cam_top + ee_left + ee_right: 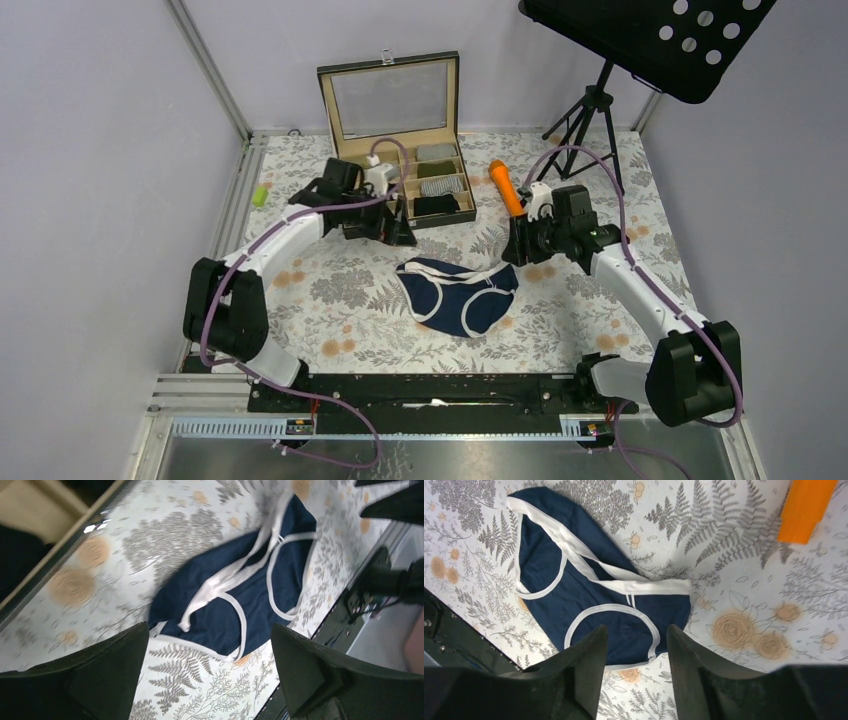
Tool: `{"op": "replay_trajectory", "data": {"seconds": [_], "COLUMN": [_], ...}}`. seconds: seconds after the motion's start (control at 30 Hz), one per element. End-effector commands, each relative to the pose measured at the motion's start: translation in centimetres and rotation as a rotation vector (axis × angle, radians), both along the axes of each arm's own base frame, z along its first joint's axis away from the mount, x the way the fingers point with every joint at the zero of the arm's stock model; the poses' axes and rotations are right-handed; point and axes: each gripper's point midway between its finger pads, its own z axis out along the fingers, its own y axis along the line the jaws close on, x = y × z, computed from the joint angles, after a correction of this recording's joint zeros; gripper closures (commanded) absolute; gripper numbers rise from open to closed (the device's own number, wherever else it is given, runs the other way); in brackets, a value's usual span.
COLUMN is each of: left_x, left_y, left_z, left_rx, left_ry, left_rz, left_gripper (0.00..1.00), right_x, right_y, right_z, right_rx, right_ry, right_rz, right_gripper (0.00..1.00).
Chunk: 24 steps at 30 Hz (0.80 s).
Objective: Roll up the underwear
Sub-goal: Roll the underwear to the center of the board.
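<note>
navy underwear [458, 296] spread flat, unrolled, on floral table [340, 300] between both arms | left gripper [398, 232] jaws wide apart, empty, beside box [400, 100] | right gripper [517, 248] jaws partly apart, empty, over the underwear's edge, near orange stick [505, 187]

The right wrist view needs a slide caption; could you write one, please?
Open right gripper above the unrolled navy underwear on the floral tablecloth.

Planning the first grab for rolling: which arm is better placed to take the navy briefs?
Marginally right: the right gripper hangs open over the edge of the navy briefs; the left gripper, open too, sits back by the box.
</note>
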Motion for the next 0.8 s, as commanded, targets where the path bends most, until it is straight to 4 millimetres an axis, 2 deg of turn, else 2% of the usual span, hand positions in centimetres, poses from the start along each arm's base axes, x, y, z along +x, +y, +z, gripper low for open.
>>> {"op": "replay_trajectory", "data": {"seconds": [0.0, 0.17, 0.27, 0.43, 0.6, 0.77], "left_x": [-1.9, -2.6, -2.8, -2.2, -1.3, -1.3], "left_y": [-2.9, -1.6, -0.5, -0.7, -2.4, -3.5], "left_z": [-0.5, -1.7, -2.3, -3.3, -4.1, -5.5], "left_rx": [0.035, 0.192, 0.286, 0.410, 0.462, 0.513], "left_ry": [-0.172, -0.352, -0.437, -0.660, -0.809, -0.880], "left_rz": [-0.251, -0.504, -0.660, -0.892, -1.035, -1.181], "left_gripper": [0.02, 0.08, 0.10, 0.11, 0.14, 0.27], "right_x": [-1.9, -2.2, -2.1, -2.4, -2.5, -2.3], "right_y": [0.7, 2.4, 2.2, 1.1, 0.4, 0.1], "right_z": [-1.6, -2.2, -4.1, -7.0, -8.6, -9.3], "right_rx": [0.055, 0.128, 0.107, 0.044, 0.004, -0.018], "right_ry": [0.103, 0.166, 0.218, 0.298, 0.339, 0.350], "right_rz": [0.005, 0.060, 0.025, -0.055, -0.102, -0.112], "right_gripper": [0.50, 0.68, 0.76, 0.84, 0.85, 0.84]}}
